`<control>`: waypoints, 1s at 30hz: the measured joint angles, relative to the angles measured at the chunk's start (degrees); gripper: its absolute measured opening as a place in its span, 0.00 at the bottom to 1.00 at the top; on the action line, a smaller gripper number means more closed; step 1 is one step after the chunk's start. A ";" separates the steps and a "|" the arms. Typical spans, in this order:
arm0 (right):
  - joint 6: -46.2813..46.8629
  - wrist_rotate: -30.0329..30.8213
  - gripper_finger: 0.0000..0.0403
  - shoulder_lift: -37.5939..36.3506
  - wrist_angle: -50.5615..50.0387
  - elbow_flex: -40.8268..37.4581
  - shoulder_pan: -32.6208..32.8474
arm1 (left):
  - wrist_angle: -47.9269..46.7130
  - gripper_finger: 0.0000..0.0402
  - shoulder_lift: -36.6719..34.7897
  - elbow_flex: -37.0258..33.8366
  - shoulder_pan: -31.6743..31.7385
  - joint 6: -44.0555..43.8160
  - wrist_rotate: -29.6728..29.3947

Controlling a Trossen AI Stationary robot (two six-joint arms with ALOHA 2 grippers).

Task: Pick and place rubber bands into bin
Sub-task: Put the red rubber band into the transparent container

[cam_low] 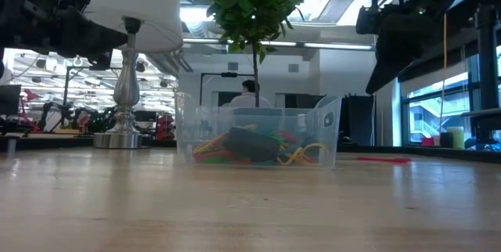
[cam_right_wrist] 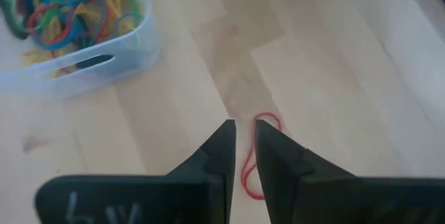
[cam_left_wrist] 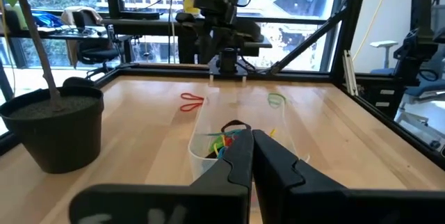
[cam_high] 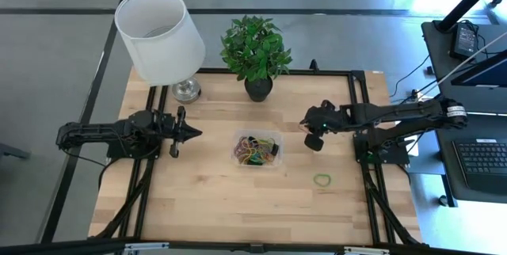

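The clear bin (cam_high: 235,149) stands at mid-table with several coloured rubber bands (cam_right_wrist: 66,8) heaped inside. A red band (cam_right_wrist: 249,172) lies flat on the wood just right of the bin, and a green band (cam_high: 322,180) lies nearer the front right. My right gripper (cam_right_wrist: 245,128) hangs above the red band, pointing steeply down, its fingers a narrow gap apart with nothing between them. My left gripper (cam_left_wrist: 252,139) is shut and level, left of the bin, well above the table.
A white-shaded lamp (cam_high: 162,37) stands at the far left and a potted plant (cam_high: 255,49) at the far middle. A black frame rail (cam_high: 360,128) runs along the table's right side. Bare wood lies in front of the bin. A person sits beyond the table (cam_low: 249,91).
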 joint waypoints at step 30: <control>18.17 -4.90 0.68 23.45 -2.72 -0.02 -12.02 | -0.04 0.02 0.00 0.00 0.00 0.01 -0.09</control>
